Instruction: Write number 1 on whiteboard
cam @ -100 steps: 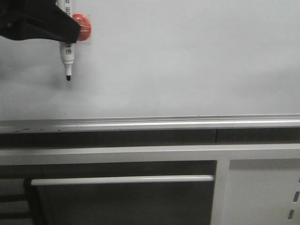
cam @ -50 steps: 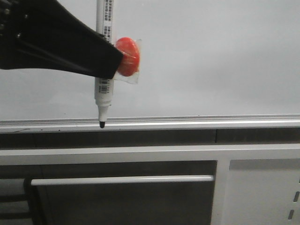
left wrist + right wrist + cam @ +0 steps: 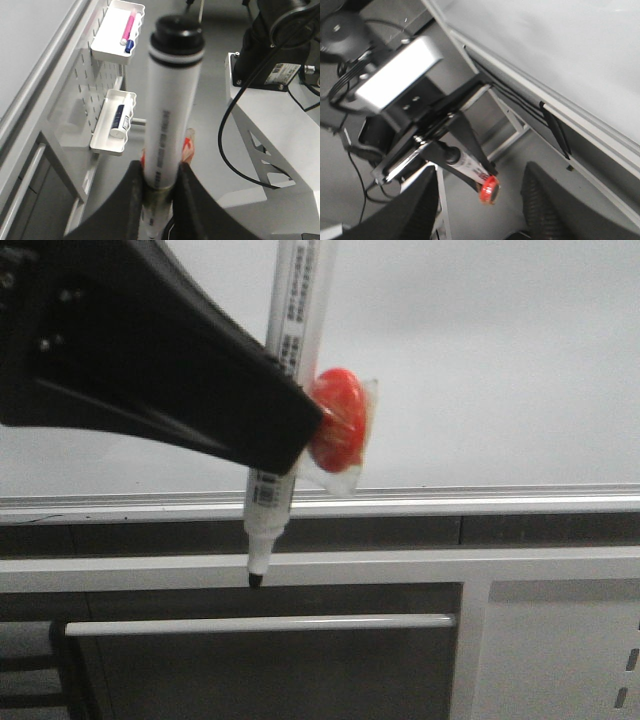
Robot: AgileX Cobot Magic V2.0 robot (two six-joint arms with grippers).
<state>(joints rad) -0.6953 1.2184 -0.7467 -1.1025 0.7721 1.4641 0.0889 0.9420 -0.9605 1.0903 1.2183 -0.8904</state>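
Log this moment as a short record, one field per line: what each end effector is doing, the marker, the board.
left end effector: shut on the marker
marker tip: uncapped, pointing down, below the board's rail in the front view
red disc: fixed to the marker's side
whiteboard: no stroke visible
right end effector: open, empty
wall trays: hold spare markers

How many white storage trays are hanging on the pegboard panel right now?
2, both in the left wrist view: the farther tray holds a pink pen, the nearer tray holds a small labelled container. The marker in the left pincer may hide others.
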